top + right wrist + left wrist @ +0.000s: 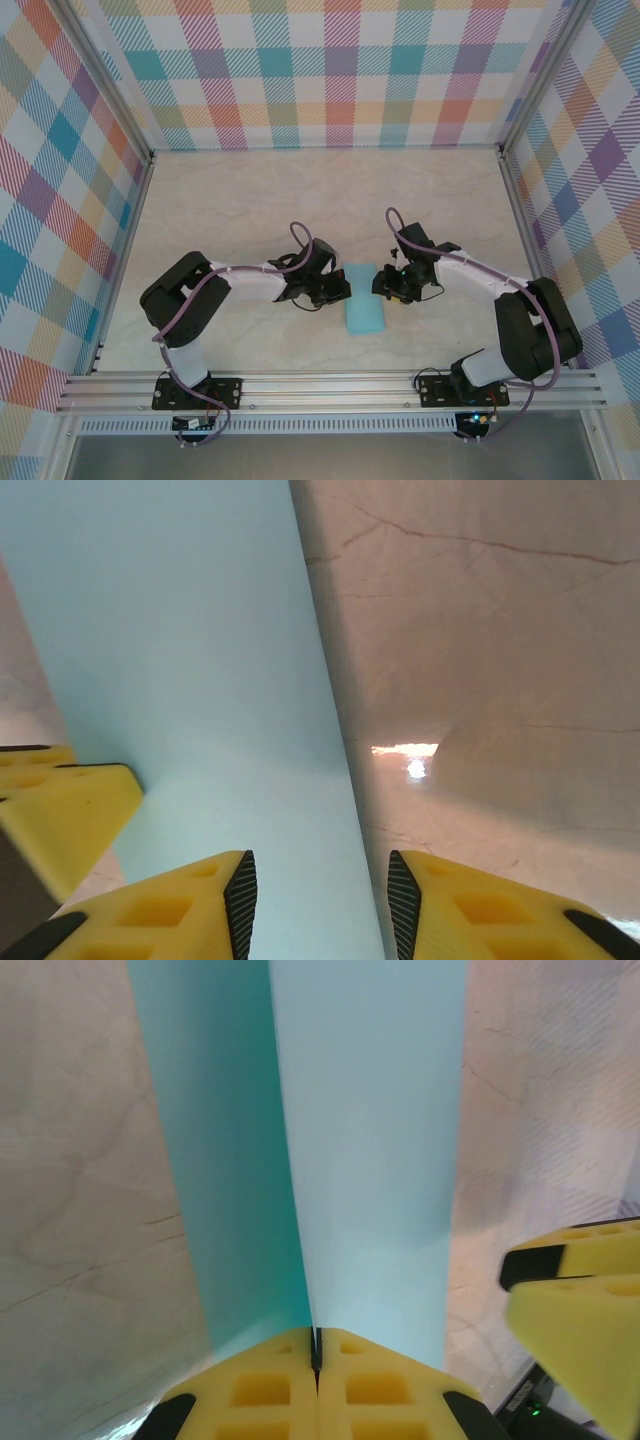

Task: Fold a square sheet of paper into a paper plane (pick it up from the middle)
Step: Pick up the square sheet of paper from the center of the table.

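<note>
One sheet [370, 1160] inside left tool [316, 1348]

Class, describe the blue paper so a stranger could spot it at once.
Find the pale marble table inside the plaid walls. Near its front, between the left gripper and right gripper, is the blue paper. It alone is plain cyan, a narrow strip.

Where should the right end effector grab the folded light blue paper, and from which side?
Probably its right long edge, about mid-length, coming in from the right. The folded light blue paper is a thin strip between the arms, so only an edge fits between fingers. The right end effector stands open astride that edge; the left end effector is shut on the opposite side.
</note>
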`<state>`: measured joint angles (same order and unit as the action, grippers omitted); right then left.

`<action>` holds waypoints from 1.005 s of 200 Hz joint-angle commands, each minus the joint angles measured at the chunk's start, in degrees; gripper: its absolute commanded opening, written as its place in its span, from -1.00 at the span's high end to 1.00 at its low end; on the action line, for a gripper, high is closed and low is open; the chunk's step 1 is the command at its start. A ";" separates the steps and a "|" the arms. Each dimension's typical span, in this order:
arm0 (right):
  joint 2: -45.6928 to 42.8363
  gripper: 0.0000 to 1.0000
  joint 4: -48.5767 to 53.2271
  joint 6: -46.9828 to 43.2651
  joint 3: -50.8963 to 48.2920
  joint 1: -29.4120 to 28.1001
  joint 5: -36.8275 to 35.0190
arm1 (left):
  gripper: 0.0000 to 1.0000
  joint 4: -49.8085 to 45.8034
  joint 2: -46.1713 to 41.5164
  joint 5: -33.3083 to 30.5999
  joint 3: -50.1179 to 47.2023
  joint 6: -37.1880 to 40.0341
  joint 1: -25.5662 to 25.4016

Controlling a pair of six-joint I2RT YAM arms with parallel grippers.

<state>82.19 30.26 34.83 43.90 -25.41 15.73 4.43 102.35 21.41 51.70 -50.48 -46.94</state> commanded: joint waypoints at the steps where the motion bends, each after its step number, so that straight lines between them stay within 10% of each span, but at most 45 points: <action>1: -1.09 0.15 -0.21 1.58 -1.03 -0.34 3.79 | 1.00 -8.97 -3.27 -0.57 2.34 6.59 1.42; 82: -0.10 -0.03 -10.11 5.30 -3.02 -0.34 15.35 | 1.00 -10.22 -7.16 1.48 2.50 8.41 2.26; 201: 4.49 -0.05 -7.09 1.74 -0.83 -0.26 8.94 | 1.00 -7.61 -6.73 1.62 1.10 6.42 2.26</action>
<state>86.06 21.23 38.50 41.80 -25.41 26.83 -3.92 96.75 23.05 52.77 -43.70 -45.06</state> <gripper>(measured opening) 0.519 0.047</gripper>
